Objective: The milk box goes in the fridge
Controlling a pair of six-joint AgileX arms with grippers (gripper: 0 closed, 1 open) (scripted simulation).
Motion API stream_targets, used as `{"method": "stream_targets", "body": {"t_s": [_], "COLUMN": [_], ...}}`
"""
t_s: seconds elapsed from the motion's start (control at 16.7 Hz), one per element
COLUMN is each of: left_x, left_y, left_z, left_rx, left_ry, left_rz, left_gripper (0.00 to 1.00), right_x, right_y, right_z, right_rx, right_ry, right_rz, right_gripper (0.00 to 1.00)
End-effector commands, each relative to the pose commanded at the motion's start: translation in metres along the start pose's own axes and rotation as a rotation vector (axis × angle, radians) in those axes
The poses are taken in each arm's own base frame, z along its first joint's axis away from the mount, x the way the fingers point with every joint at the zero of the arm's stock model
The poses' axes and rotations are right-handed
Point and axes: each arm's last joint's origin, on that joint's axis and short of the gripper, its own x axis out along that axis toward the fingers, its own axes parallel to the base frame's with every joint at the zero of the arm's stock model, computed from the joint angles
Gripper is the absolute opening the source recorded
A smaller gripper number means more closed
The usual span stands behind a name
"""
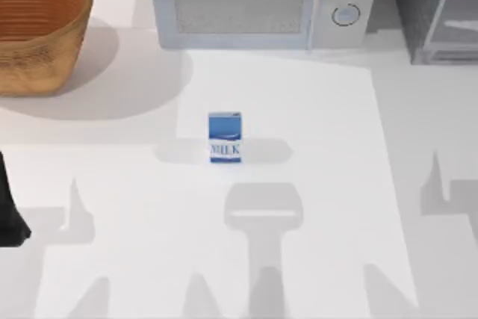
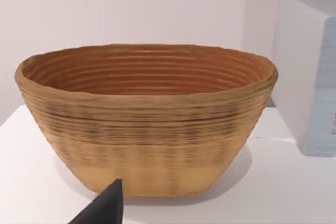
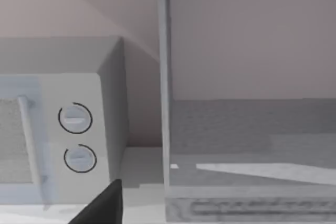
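Blue milk box (image 1: 225, 137) stands alone mid-table, fridge (image 1: 437, 9) far right; both pincers' states I cannot tell, and a clumsy approach could topple it.

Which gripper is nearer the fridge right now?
Right. The right gripper faces the fridge door, with the microwave beside it. The left gripper faces the basket at the table's left side, far from the fridge.
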Motion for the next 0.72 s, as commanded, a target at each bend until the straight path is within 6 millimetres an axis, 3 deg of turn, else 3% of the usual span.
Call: {"method": "stream_targets", "body": {"t_s": [0.24, 0.42, 0.54, 0.72], "left_x": [0.000, 0.000, 0.000, 0.000], "left_y": [0.000, 0.000, 0.000, 0.000], "left_z": [0.000, 0.000, 0.000, 0.000], "left_rx": [0.000, 0.000, 0.000, 0.000], "left_ry": [0.000, 0.000, 0.000, 0.000], "left_rz": [0.000, 0.000, 0.000, 0.000], "left_gripper": [1.00, 1.00, 1.00, 1.00], "right_x": [0.039, 0.081, 0.109, 0.143], "right_y": [0.026, 0.063, 0.097, 0.159], "right_z": [0.032, 0.042, 0.037, 0.010], "right_rx": [0.021, 0.034, 0.040, 0.041], "right_ry": [0.007, 0.025, 0.041, 0.067], "right_rz": [0.001, -0.001, -0.002, -0.005], "right_gripper": [1.00, 1.00, 1.00, 1.00]}}
